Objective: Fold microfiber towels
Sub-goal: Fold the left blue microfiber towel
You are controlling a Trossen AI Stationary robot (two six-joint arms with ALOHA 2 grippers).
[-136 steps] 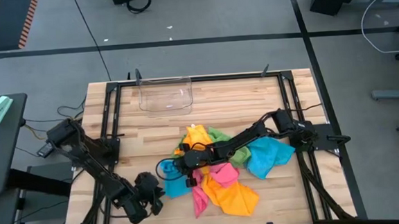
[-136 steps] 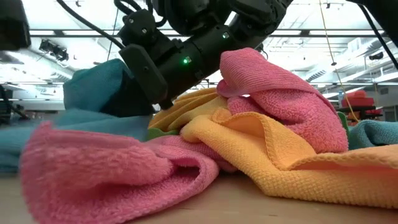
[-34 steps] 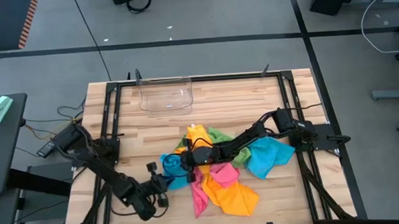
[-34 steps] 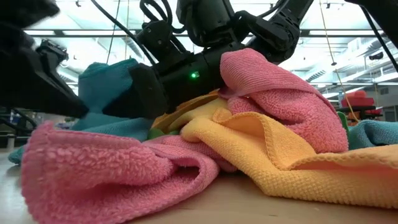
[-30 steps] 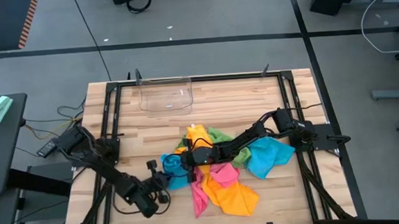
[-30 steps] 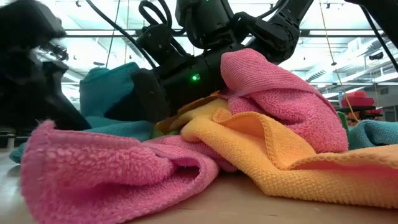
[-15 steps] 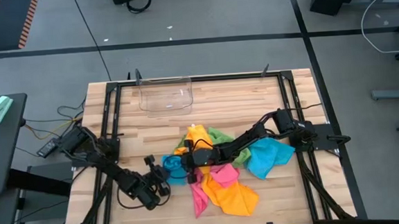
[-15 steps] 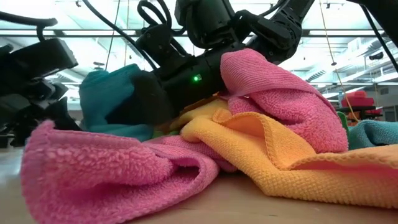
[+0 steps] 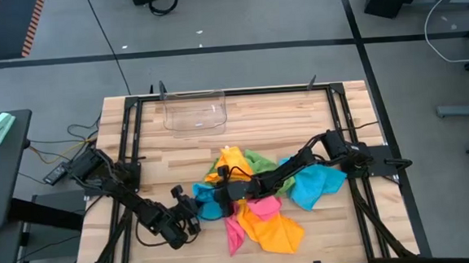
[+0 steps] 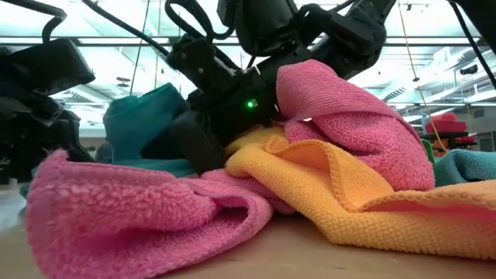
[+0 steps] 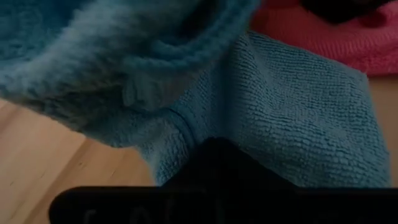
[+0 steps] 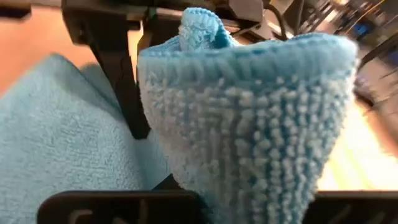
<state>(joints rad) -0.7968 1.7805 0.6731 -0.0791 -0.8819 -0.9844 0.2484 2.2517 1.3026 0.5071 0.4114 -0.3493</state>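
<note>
Several microfiber towels lie heaped mid-table: yellow-orange (image 9: 230,160), green (image 9: 256,158), pink (image 10: 349,124) and orange (image 10: 364,194). A second blue towel (image 9: 315,184) lies on the heap's right side. A blue towel (image 9: 204,192) lies at the heap's left side with both grippers shut on it. My left gripper (image 9: 187,202) reaches it from the left. My right gripper (image 9: 220,193) reaches it from the right, across the heap. Part of the blue towel (image 10: 139,116) stands raised above the table. My left gripper is shut on the blue towel's left edge, where a hem (image 11: 185,134) runs in between the dark fingers. It comes from the table's near left, slanting down. The cloth beside the fingers lies slack on the wood. My right gripper pinches a bunched fold of the blue towel (image 12: 205,162) between its two fingers, hemmed edge uppermost. It comes from the table's right, slanting down. The fold stands raised above the table while the rest of the towel (image 12: 56,143) lies flat.
A clear plastic bin (image 9: 194,111) stands at the table's far edge. Black frame rails (image 9: 128,130) run along the left and right sides. Bare wood (image 9: 163,160) shows left of the heap and along the far side.
Both wrists have rolled; my right gripper stayed about where it was, while my left moved across and down and shut on the blue towel. In the low view my right gripper's body has tipped more upright, and the towel's raised fold has shifted slightly with it.
</note>
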